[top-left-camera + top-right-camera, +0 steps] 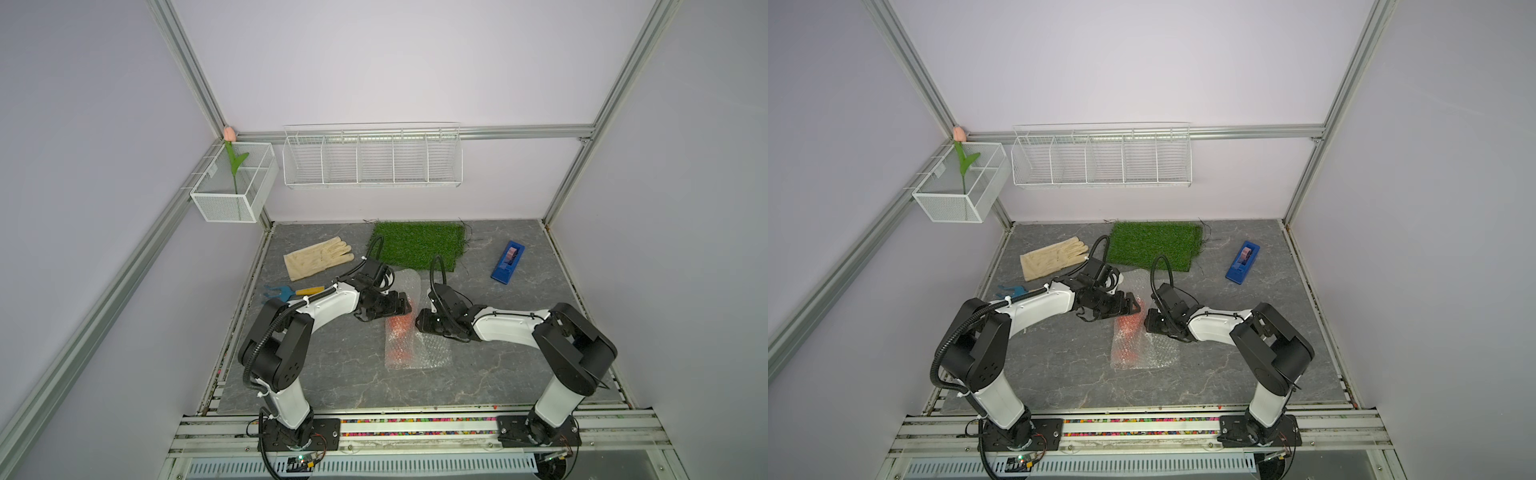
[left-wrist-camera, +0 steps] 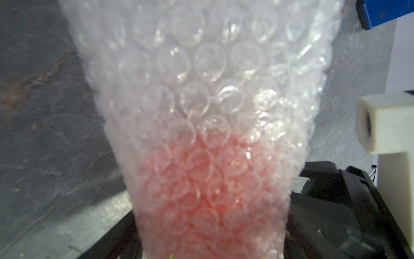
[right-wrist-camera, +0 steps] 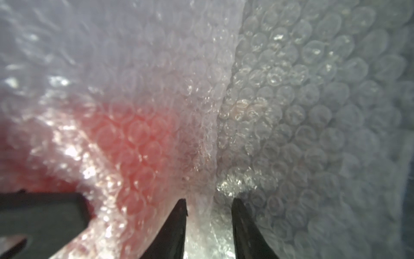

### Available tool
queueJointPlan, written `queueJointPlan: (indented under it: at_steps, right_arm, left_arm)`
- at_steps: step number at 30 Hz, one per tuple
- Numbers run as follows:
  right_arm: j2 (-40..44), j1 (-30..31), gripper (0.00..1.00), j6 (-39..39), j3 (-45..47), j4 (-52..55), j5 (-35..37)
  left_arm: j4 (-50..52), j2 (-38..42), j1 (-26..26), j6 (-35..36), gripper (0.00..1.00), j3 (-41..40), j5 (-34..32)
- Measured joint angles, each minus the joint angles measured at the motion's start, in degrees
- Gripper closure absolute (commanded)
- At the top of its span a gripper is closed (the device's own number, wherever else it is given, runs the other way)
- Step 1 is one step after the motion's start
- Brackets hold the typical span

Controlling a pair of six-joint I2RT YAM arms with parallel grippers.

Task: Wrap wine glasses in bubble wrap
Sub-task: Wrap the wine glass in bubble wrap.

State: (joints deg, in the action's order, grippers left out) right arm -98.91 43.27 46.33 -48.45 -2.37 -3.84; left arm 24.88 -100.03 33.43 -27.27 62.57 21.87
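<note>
The red-orange wine glass (image 1: 398, 332) (image 1: 1128, 332) lies on the grey table, rolled in the clear bubble wrap (image 1: 432, 351) (image 1: 1158, 353). A loose flap of wrap rises behind the grippers. My left gripper (image 1: 405, 305) (image 1: 1133, 305) reaches in from the left, open, its jaws wide on either side of the wrapped glass (image 2: 201, 197). My right gripper (image 1: 420, 322) (image 1: 1148, 322) faces it from the right. In the right wrist view its black fingertips (image 3: 182, 206) stand apart over the edge of the bubble wrap (image 3: 313, 112) beside the red glass (image 3: 134, 139).
A green turf mat (image 1: 417, 245) lies at the back, a cream glove (image 1: 318, 257) at the back left, and a blue tape dispenser (image 1: 508, 262) at the back right. A blue and yellow hand fork (image 1: 286, 292) lies by the left arm. Wire baskets (image 1: 372, 160) hang on the wall.
</note>
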Motion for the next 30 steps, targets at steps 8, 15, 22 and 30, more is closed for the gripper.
queueJointPlan:
  at_steps: [8, 15, 22, 30]
  right_arm:
    - [-0.6, 1.3, 0.62, 0.4, -1.0, 0.9, 0.7]
    - [1.2, 2.4, 0.62, 0.5, -1.4, 5.3, 1.3]
    - [5.6, 5.2, 0.64, 2.2, 0.0, 8.3, 1.2]
    - [4.0, 7.9, 0.65, 4.3, 0.8, 7.1, 1.0]
  left_arm:
    - [1.7, -1.1, 0.2, 0.2, 0.15, 1.8, -0.6]
    - [2.2, -1.3, 0.3, 0.2, 0.17, 2.2, -1.0]
    - [2.3, -1.5, 0.3, 0.2, 0.18, 2.4, -1.0]
    - [2.5, -1.6, 0.3, 0.2, 0.18, 2.6, -1.1]
